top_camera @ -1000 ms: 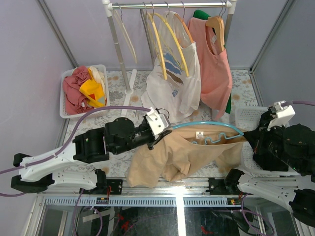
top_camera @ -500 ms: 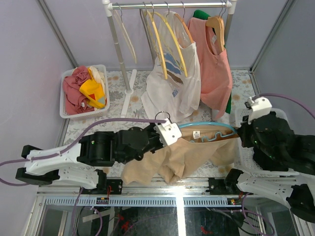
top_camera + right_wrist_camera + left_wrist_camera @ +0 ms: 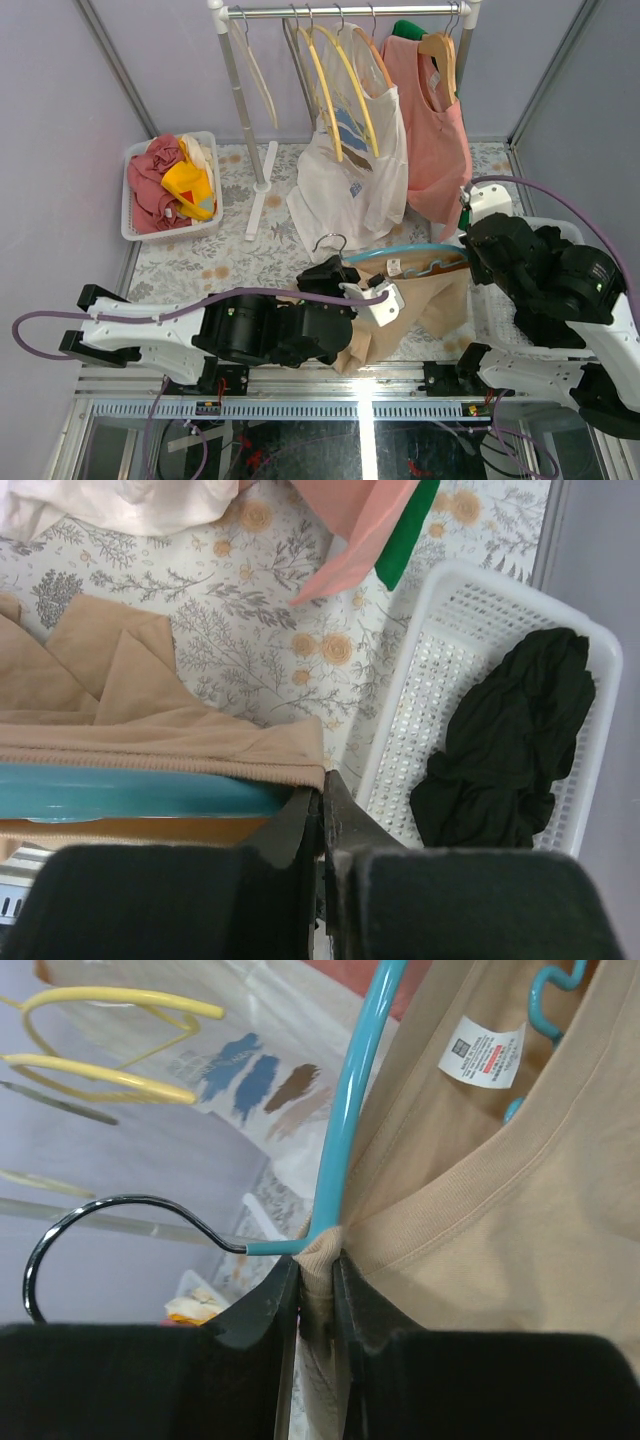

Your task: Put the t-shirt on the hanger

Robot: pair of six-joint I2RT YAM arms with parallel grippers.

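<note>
- Rail [image 3: 340, 12] with hung clothes stands at the far side, and everything below is placed from it
- The t-shirt [image 3: 435, 300] hangs bunched over the table on the near side of the rail, below the garments hanging from it, and is stretched between the two arms
- The left gripper [image 3: 315, 1280] is on the near side of the rail and towards its middle. Its jaws are closed, pinching a fold of collar just under the spot where the hook joins the plastic
- The right gripper [image 3: 322, 805] is under the rail's right end. Its jaws are pressed together on the fabric's edge, where that edge covers one tip of the hanger [image 3: 350, 1090]
- The hanger lies across the shirt's neck opening, and its blue upper arm shows bare outside the collar in the left wrist view
- The white label [image 3: 482, 1050] sits inside the neck, beside the wavy bar
- The step in hand looks like threading: one shoulder seems dressed and the other is not
- The next move likely calls for drawing the collar over the bare arm and letting go of the right edge
</note>
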